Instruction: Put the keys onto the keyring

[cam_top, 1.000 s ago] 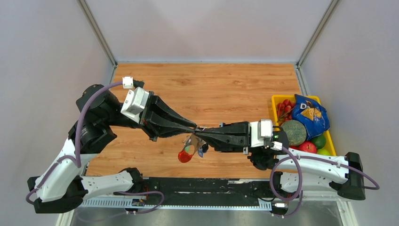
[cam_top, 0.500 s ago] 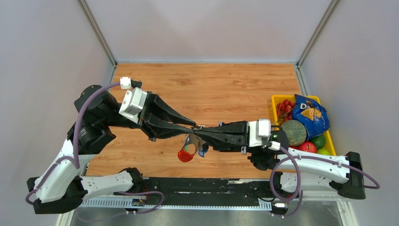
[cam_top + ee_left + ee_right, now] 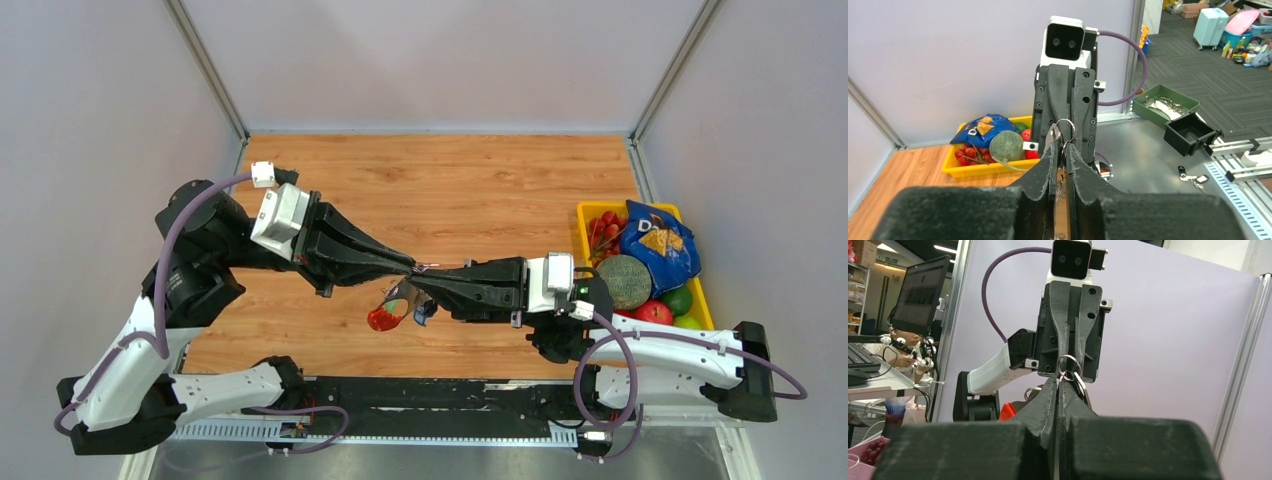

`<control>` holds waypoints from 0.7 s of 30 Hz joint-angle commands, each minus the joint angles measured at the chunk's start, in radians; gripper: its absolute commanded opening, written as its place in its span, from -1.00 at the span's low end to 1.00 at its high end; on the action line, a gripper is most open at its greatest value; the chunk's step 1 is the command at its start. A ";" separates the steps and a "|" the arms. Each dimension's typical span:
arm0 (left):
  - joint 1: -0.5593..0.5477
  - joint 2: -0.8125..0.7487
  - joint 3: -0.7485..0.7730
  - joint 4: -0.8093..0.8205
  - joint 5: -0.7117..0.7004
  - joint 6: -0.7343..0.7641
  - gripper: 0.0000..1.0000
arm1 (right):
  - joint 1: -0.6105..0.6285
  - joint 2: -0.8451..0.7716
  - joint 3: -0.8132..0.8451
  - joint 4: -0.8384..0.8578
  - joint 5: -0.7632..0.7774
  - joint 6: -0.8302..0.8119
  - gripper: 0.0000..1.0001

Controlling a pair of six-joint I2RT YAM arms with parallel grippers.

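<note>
Both grippers meet tip to tip above the middle of the wooden table. My right gripper [image 3: 419, 278] [image 3: 1058, 381] is shut on the thin metal ring of the keyring [image 3: 1069, 356]. The ring's bunch hangs below it: a red tag [image 3: 381, 319] [image 3: 1006, 411] and small green and blue pieces [image 3: 402, 303]. My left gripper [image 3: 410, 268] [image 3: 1060, 143] faces it from the left. Its jaws are closed to a narrow slit with the ring's wire [image 3: 1064, 120] between the tips. I cannot make out the keys; the fingers hide whatever lies between them.
A yellow tray [image 3: 588, 211] stands at the table's right edge. It holds a blue chips bag [image 3: 657, 243], a green melon [image 3: 624, 281] and small fruit. Grey walls enclose the table on three sides.
The left jaws opened a little and then closed down on the ring. The hanging bunch swung slightly left and up. Both arms stayed nearly in place.
</note>
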 commanded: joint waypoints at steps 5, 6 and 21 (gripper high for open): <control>-0.003 0.001 -0.001 -0.012 0.027 0.006 -0.91 | 0.009 0.003 0.051 0.033 0.066 -0.020 -1.00; -0.004 0.001 -0.001 -0.017 0.027 0.010 -0.95 | 0.010 0.003 0.054 0.033 0.067 -0.021 -1.00; -0.004 -0.014 -0.036 0.001 -0.018 0.009 -0.95 | 0.015 0.009 0.071 0.030 0.103 -0.017 -1.00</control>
